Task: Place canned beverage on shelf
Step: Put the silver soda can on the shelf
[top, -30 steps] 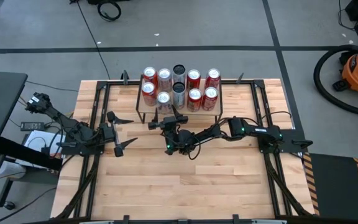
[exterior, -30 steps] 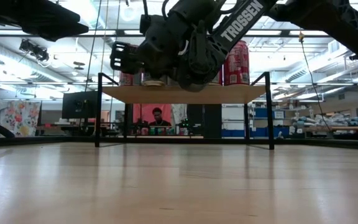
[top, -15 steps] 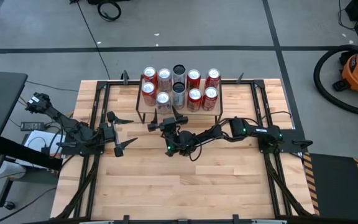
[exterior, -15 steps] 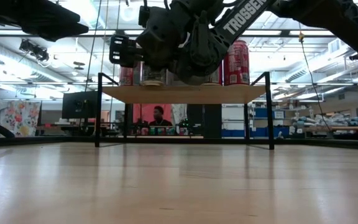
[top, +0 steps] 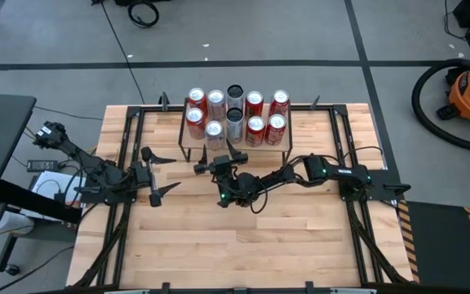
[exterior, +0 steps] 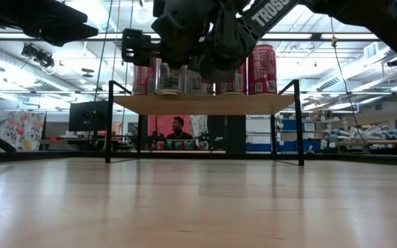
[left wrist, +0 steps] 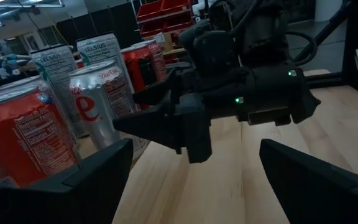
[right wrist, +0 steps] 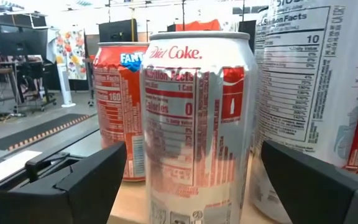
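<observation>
Right wrist view: the right gripper [right wrist: 194, 186], jaws wide and empty, faces a Diet Coke can [right wrist: 197, 118] on the shelf [top: 235, 140] at twelve o'clock, likely just released, while the left gripper [top: 155, 173] waits wide at nine.

1. My arms [top: 288, 174] are dark, jointed, trailing black cables.
2. White "TROSSEN" lettering [exterior: 273, 9] marks my right arm.
3. Small green lights [left wrist: 237, 99] glow on its black wrist housing.

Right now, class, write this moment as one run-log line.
right gripper: open, empty, just off the Diet Coke can | left gripper: open, waiting left of shelf | shelf: cans standing on top
</observation>
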Robot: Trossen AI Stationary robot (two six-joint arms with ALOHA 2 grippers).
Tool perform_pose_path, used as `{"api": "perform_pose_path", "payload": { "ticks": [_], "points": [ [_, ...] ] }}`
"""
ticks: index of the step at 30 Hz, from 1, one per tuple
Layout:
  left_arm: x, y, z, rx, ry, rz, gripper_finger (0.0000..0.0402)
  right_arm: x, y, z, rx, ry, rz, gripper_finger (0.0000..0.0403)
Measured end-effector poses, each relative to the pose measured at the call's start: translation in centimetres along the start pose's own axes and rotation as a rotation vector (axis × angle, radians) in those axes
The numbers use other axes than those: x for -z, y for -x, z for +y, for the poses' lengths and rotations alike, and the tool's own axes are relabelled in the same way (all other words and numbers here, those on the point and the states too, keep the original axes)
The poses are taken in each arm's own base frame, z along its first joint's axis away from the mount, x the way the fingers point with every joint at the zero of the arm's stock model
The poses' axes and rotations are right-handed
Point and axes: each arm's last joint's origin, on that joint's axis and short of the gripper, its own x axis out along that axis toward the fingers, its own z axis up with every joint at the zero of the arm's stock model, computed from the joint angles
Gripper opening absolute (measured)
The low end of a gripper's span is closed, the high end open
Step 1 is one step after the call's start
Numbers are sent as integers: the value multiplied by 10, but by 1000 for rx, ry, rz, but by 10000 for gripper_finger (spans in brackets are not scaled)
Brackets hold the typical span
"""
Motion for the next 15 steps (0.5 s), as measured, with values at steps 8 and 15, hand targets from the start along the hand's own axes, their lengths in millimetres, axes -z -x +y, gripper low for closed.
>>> {"api": "perform_pose_path", "payload": {
  "ticks": [8,15],
  "points": [
    [0,0,0,0,11,0,362,-1,11,2,-22,18,1,382],
    [0,0,0,0,6,0,362,-2,20,3,-41,52,1,382]
  ]
}}
